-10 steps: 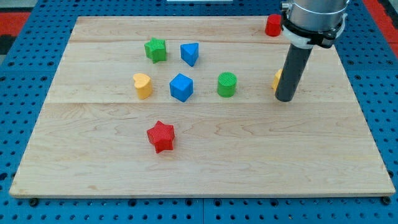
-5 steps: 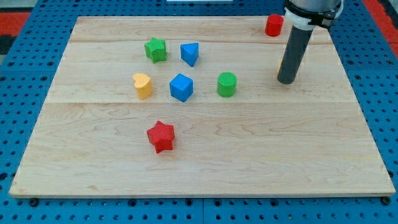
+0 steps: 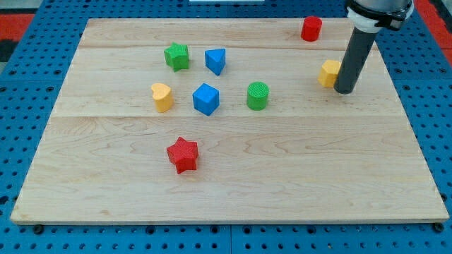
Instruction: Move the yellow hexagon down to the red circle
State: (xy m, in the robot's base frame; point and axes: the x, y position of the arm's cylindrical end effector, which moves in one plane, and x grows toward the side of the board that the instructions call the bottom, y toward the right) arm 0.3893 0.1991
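Near the board's upper right: the business of this moment sits here, at about two o'clock from the board's centre.
Yellow hexagon (image 3: 328, 73): lies flat on the wood, its right side partly hidden behind the rod.
My tip (image 3: 345, 91): planted at roughly four o'clock from the hexagon, just beside it; whether the two touch I cannot tell.
Fingers: none to open or close, only a plain dark rod, holding nothing.
Red circle (image 3: 311, 28): at about eleven o'clock from the hexagon, near the top edge, clearly apart from it.
Step in hand: by my reading, lining up for a push that sends the hexagon towards the red circle.
How to do it well: I would bring the tip round to five o'clock of the hexagon, directly opposite the red circle, and push through the block's middle so it slides straight instead of spinning off. Slow down close to the circle, lest it get knocked off the top edge.
Farther off: green cylinder (image 3: 258, 95), blue cube (image 3: 205, 99), yellow heart (image 3: 162, 97), blue triangle (image 3: 215, 61), green star (image 3: 176, 56), red star (image 3: 183, 154), all well left of the action and out of the way.
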